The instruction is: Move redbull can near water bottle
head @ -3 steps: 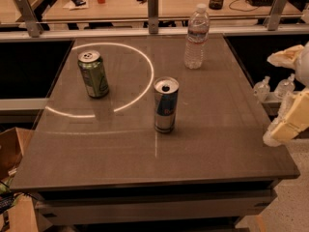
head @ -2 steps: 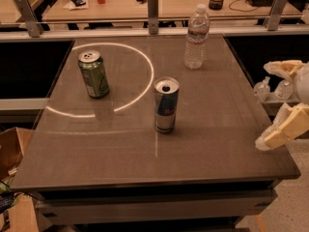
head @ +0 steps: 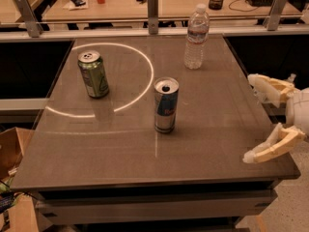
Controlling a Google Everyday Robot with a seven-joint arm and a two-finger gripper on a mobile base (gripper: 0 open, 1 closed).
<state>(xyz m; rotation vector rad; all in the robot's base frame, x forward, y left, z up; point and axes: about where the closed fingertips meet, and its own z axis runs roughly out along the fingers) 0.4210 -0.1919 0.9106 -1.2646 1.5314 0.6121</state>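
While the claw [head: 248, 118] hangs beside the table [head: 217, 129], its fingers [head: 271, 148] gape wide, holding nothing.

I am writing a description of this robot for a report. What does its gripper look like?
The gripper, at the right edge of the table in the camera view, has two cream-coloured fingers, thick and slightly curved, narrowing toward the tips. They join a white rounded wrist. No cables or markings show.

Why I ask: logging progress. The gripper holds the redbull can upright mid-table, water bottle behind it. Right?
No: the camera view shows the gripper open at the right table edge, apart from the redbull can. The can stands upright mid-table, water bottle behind it.
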